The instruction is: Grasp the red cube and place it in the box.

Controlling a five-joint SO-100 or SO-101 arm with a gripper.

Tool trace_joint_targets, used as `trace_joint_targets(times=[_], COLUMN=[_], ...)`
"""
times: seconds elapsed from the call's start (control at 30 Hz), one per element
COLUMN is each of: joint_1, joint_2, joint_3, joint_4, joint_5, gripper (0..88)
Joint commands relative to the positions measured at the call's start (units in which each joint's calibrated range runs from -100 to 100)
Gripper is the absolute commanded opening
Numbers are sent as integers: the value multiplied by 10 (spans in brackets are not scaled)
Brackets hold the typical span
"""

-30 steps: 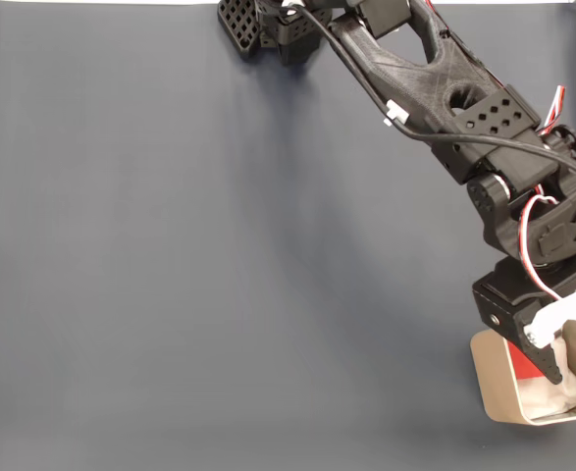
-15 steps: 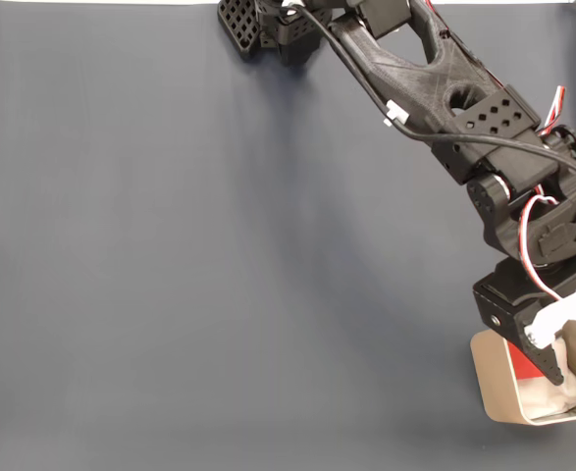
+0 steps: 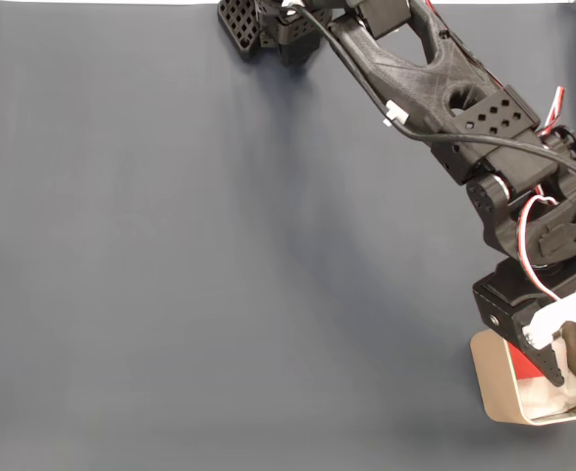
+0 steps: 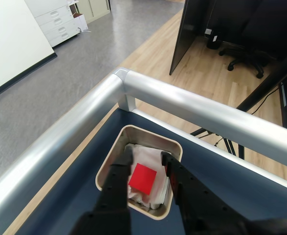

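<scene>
1. Down at the lower right corner of the fixed view, the arm [image 3: 435, 88] reaches from its base at the top edge across the dark blue bench [image 3: 170, 255] and ends over the box [image 3: 492, 392].
2. That view shows the box only in part: its beige left wall and rounded corner are clear, while the black wrist housing covers much of the rest and the frame edge cuts it off.
3. A sliver of the cube [image 3: 528, 368] shows red there, inside the box's outline, just left of a dark fingertip.
4. From the wrist view the whole box [image 4: 106, 169] is seen from above, with its pale rim and white lining.
5. The cube [image 4: 143, 178] sits in the middle of that box, on or just above the lining; contact with the lining cannot be told.
6. The fingers [image 4: 120, 176] stand one on each side of the cube, tips reaching down inside the rim. The left one lies right against the cube's edge and the right one close beside it, so whether they clamp it or are slightly parted cannot be told.
7. The wrist view also shows a silver rail [image 4: 84, 117] around the bench corner, and beyond it grey floor [image 4: 84, 44] and wooden floor [image 4: 216, 73], an office chair [image 4: 243, 54] and white drawers [image 4: 55, 22].
</scene>
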Motion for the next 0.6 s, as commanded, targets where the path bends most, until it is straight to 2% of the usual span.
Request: trace_joint_targets(times=[0.0, 0.3, 0.57], joint_1=[7, 36, 93], joint_2=[-45, -135, -278], joint_3=[-27, 33, 199], joint_4=[-11, -9, -8], joint_5=[-6, -9, -10], gripper=[0, 0, 0])
